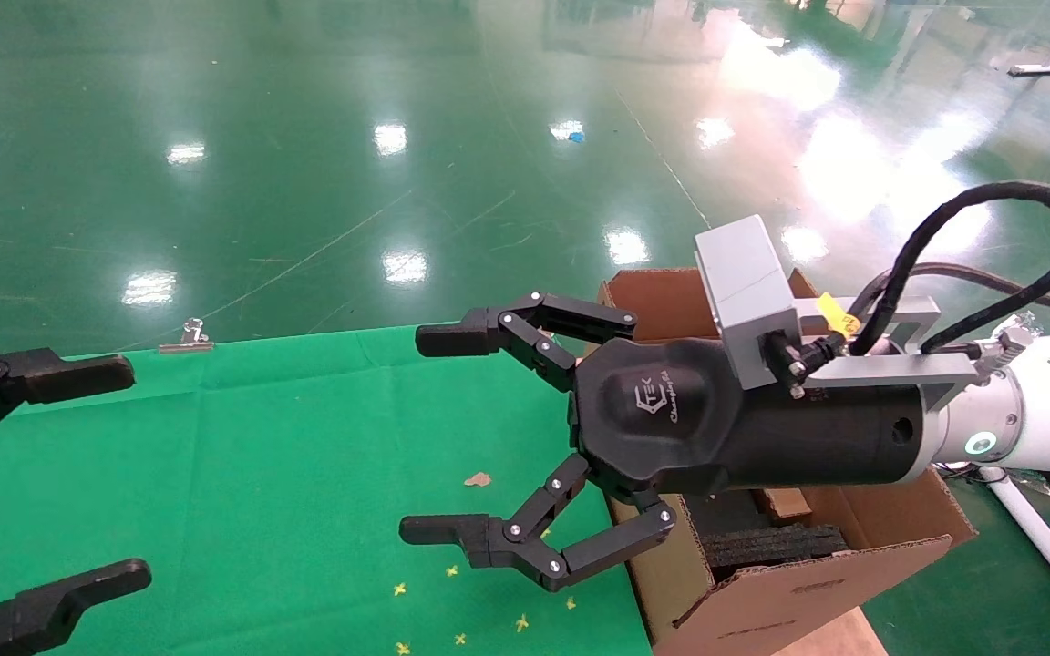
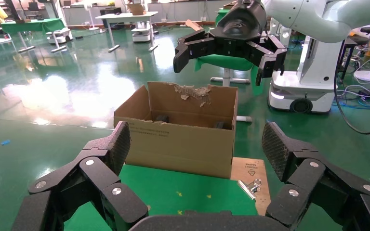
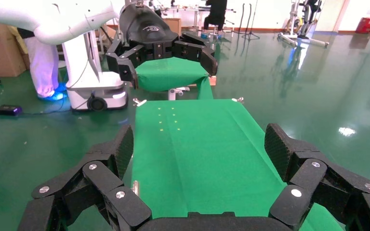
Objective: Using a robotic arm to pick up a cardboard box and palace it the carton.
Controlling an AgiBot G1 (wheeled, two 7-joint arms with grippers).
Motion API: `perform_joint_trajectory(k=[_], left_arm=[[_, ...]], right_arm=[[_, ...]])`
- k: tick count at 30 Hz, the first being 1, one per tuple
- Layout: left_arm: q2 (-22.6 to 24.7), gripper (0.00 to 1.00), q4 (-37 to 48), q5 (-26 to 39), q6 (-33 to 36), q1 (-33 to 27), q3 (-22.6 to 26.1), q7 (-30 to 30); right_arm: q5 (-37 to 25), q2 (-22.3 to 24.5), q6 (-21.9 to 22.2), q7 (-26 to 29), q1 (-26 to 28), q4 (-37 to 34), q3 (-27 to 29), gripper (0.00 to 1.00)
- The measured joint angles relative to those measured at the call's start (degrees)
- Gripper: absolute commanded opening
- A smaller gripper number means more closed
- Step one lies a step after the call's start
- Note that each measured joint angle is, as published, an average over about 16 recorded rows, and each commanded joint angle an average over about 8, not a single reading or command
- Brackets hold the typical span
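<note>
My right robotic arm (image 1: 1026,410) reaches in from the right above the carton (image 1: 789,592). Its gripper (image 1: 427,434) hangs open and empty over the green table cloth (image 1: 288,456), just left of the carton. Black foam padding (image 1: 771,547) lies inside the carton. A small brown cardboard piece (image 1: 785,503) shows under my right wrist, mostly hidden; I cannot tell whether it is the cardboard box. My left gripper (image 1: 124,474) is open and empty at the table's left edge. In the left wrist view the carton (image 2: 178,144) stands beyond the open fingers (image 2: 118,144).
A metal binder clip (image 1: 188,339) holds the cloth at the far edge, and another clip (image 2: 250,185) sits by the carton on a bare wooden corner (image 2: 250,168). A brown scrap (image 1: 478,478) and yellow marks (image 1: 457,606) lie on the cloth. Shiny green floor (image 1: 397,137) surrounds the table.
</note>
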Motion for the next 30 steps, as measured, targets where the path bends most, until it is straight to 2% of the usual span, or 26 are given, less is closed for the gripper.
perform_joint_trajectory(k=[30], left_arm=[[0.0,1.00,0.0,0.0,0.0,0.0,0.0,0.0]], right_arm=[[0.0,0.0,0.0,0.0,0.1,-0.1,-0.1,1.00]])
